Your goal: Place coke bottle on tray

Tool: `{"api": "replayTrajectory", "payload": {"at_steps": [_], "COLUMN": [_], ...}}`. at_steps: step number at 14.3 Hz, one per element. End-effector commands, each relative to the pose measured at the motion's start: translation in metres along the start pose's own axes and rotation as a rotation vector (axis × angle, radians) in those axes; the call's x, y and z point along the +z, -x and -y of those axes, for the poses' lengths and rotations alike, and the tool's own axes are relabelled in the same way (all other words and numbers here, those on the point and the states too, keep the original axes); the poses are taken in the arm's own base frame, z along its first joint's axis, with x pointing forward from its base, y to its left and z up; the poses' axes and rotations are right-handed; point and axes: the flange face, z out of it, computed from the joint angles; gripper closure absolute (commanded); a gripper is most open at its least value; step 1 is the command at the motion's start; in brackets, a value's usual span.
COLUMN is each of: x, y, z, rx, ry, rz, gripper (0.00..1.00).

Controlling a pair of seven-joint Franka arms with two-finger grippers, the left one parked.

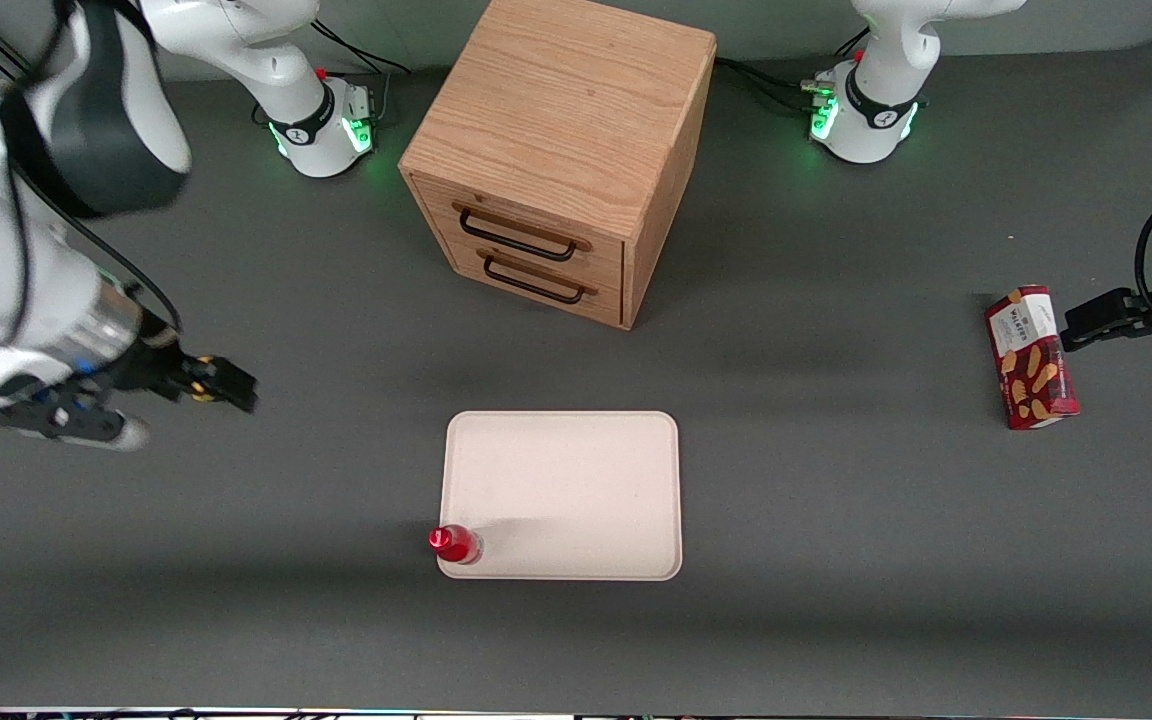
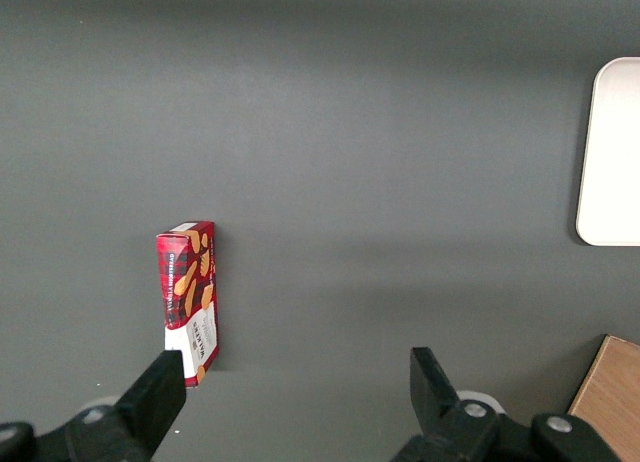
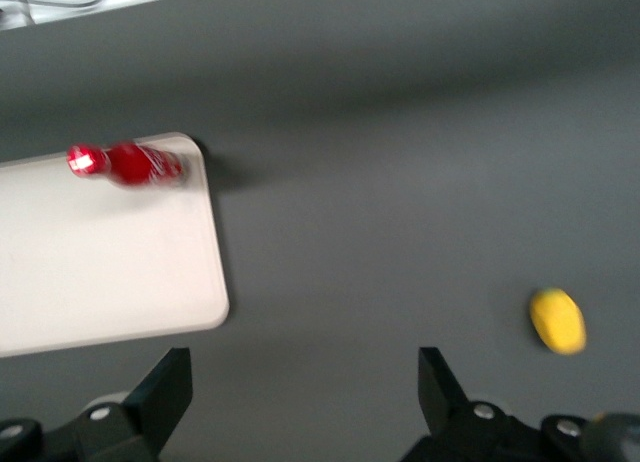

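**Already on the tray: bottle stands at the tray's corner, gripper well off**

Front view. You see the coke bottle (image 1: 454, 543) upright in the tray's corner nearest the front camera, toward the working arm's end; from above its clear base is hard to make out, and you cannot tell how close it stands to the rim. The tray (image 1: 576, 480) lies in front of the wooden cabinet (image 1: 561, 150), with bare table (image 1: 336, 620) all round it. The gripper (image 1: 226, 385) hovers well apart from the tray, toward the working arm's end; the arm's bulk is cut off at the picture's edge, and the dark fingers merge here. A red snack box (image 1: 1031, 357) lies toward the parked arm's end.

Left wrist view. You get only one rounded edge of the tray (image 2: 610, 152), cut off by the frame, plus a sliver of the cabinet (image 2: 610, 397) and the snack box (image 2: 188, 300) on open table.

Right wrist view. Your gripper (image 3: 305, 397) shows its two fingers spread wide with nothing between them. The bottle (image 3: 125, 165) appears on the tray (image 3: 100, 272), close to its rounded corner, somewhat blurred; the tray's far end is cut off. A small yellow lump (image 3: 557, 321) lies on the table, well apart from the tray.
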Motion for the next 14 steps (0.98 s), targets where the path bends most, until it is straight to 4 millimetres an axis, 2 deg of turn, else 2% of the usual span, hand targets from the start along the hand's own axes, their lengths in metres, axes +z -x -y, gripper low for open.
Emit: {"api": "replayTrajectory", "payload": {"at_steps": [1,3,6,7,9,14], "x": [-0.020,-0.033,-0.050,-0.053,-0.054,-0.045], "y": [0.040,0.067,0.089,0.089,0.088,0.061], "z": [-0.045,-0.070,-0.096,-0.107,-0.114,-0.102], "rx": [-0.025,-0.011,-0.029,-0.016,-0.017,0.005], "ry": [-0.026,-0.040,-0.058,-0.060,-0.033,0.051], "rz": [0.043,0.037,0.040,0.045,0.045,0.036], "gripper": [0.00,0.00,0.00,0.00,0.00,0.00]}}
